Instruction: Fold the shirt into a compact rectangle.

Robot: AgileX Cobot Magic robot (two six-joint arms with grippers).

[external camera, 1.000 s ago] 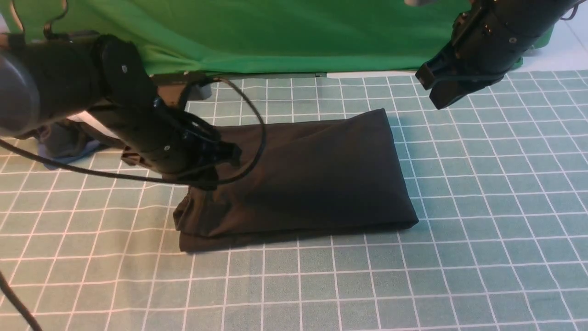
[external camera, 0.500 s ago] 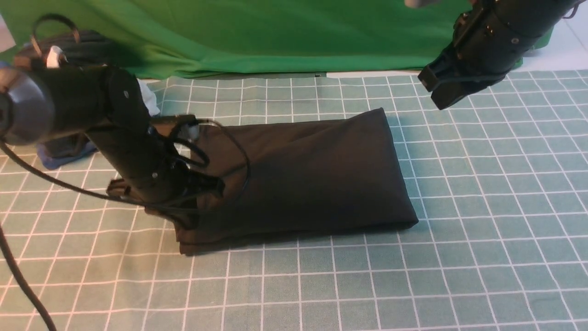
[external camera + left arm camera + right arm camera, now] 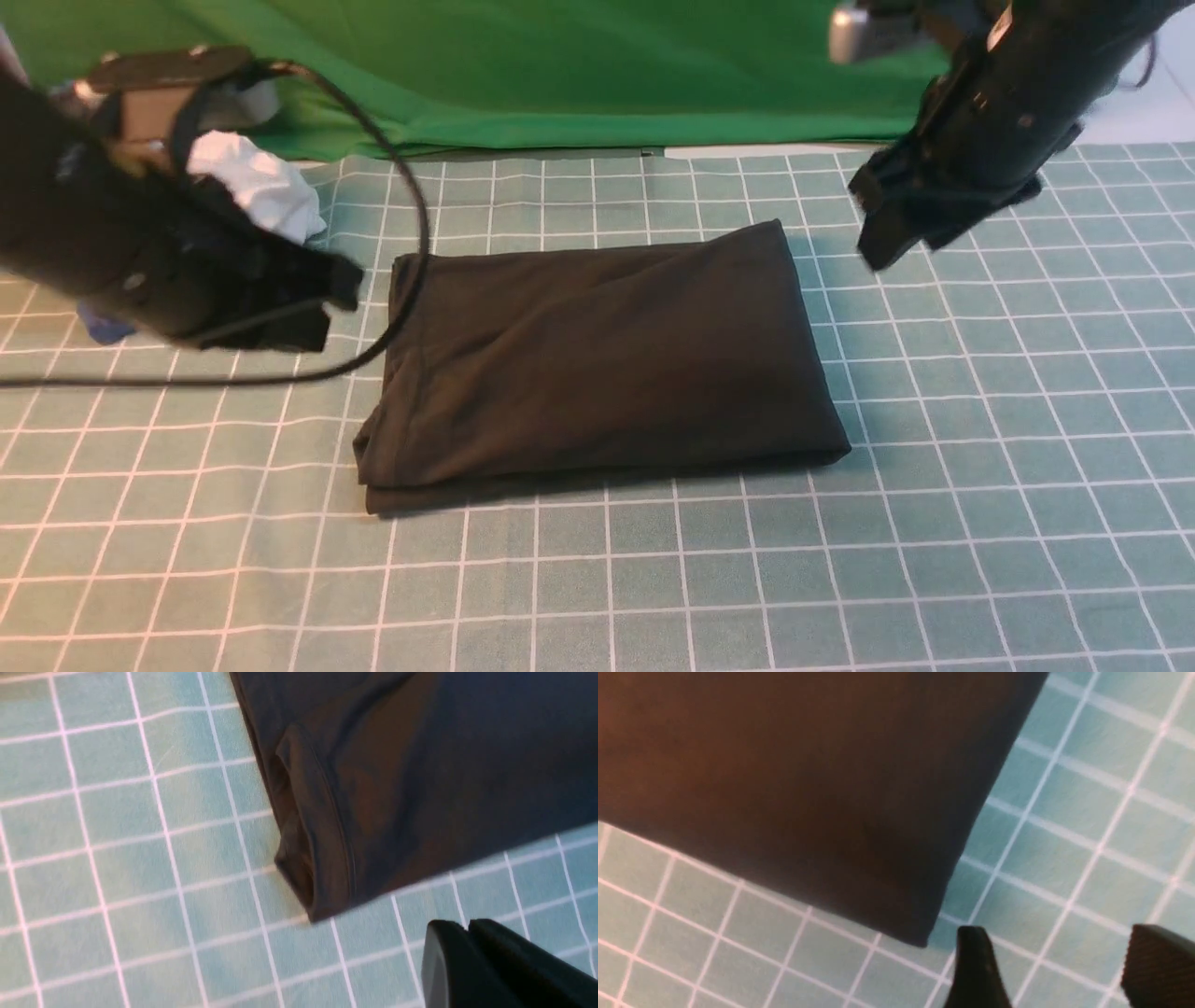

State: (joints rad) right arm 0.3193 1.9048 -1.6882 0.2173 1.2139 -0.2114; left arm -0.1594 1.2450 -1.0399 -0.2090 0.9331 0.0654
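**Ann:** Green backdrop (image 3: 560, 65) behind, checked green cloth (image 3: 653, 579) over the desk, and both arms are off the garment. Left claw (image 3: 467, 933) first: its tips are pressed together with nothing between them, hanging just beside the near left corner.

**Bo:** And the right claw (image 3: 1052, 952) is parted, checked cloth showing through the gap, poised off the near right corner. Holding nothing either.

**Ann:** Which makes sense, because the shirt (image 3: 597, 364) lies flat mid-desk as a tidy dark rectangle, long side running left to right.

**Bo:** I'd call the fold essentially done. Still, the right arm coming down with its claw open suggests it's about to grip the shirt.

**Ann:** One soft spot: at the left end the stacked layers gape a little, hem (image 3: 327, 826) showing. Thin fabric like that could spring open if nudged.

**Bo:** Far left, a crumpled white garment (image 3: 266, 191) sits well away, with a blue scrap (image 3: 98, 327) peeking under the left arm. Neither touches the shirt.
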